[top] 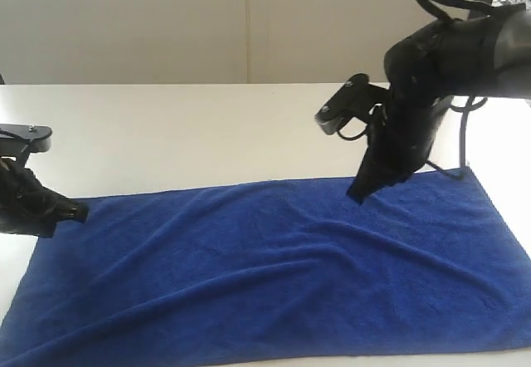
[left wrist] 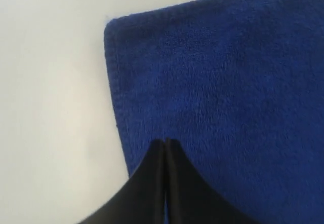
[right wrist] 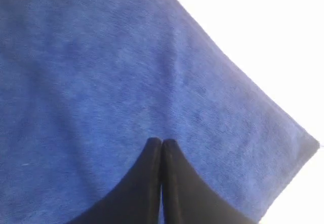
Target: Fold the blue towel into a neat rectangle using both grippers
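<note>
1. The blue towel [top: 274,276] is spread out lengthwise on the white table [top: 207,126], its long side running left to right, with soft ripples across the middle.
2. Its far-left corner looks square and hemmed in the left wrist view.
3. The left gripper [top: 76,212] sits low at that corner, its tips over the cloth just inside the short hem. Its fingers [left wrist: 154,158] are nearly closed, and no cloth shows between them.
4. The right gripper [top: 358,193] points down at the towel's far long edge, right of centre. Its fingers [right wrist: 151,155] are closed tight against each other above the terry.
5. I cannot tell whether either tip actually touches the towel.
6. The two grippers are well apart along the far edge.
</note>
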